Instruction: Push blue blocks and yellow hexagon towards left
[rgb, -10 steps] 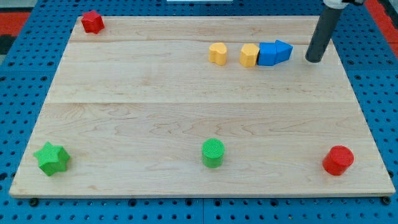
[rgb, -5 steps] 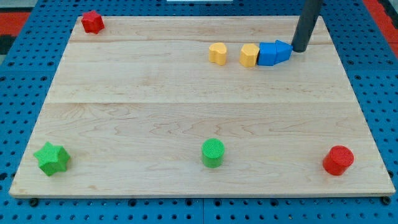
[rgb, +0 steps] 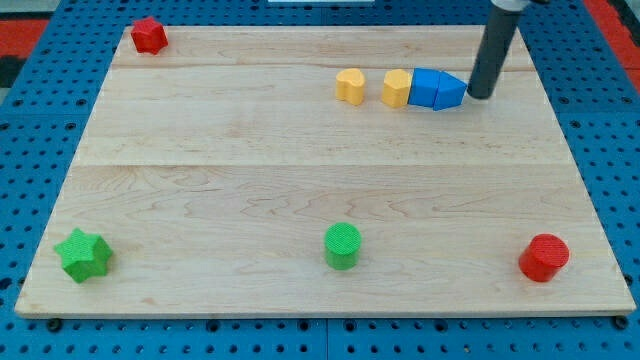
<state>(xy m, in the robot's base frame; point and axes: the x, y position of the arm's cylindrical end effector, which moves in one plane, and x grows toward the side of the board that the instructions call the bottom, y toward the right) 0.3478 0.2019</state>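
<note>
Two blue blocks sit side by side near the view's top right: a blue cube-like block (rgb: 424, 87) and a blue wedge-like block (rgb: 450, 91) on its right. A yellow hexagon (rgb: 397, 88) touches the blue cube's left side. A second yellow block (rgb: 350, 85) lies a little further left, apart from the hexagon. My tip (rgb: 479, 95) is just right of the blue wedge, at or very near its right edge. The dark rod rises from the tip up and to the right.
A red block (rgb: 149, 35) sits at the wooden board's (rgb: 300, 180) top left corner. A green star (rgb: 83, 254) is at the bottom left, a green cylinder (rgb: 343, 245) at the bottom middle, a red cylinder (rgb: 544, 257) at the bottom right.
My tip came in from the right to the blue wedge's right side. The blue blocks and the yellow hexagon shifted slightly left, and the wedge turned.
</note>
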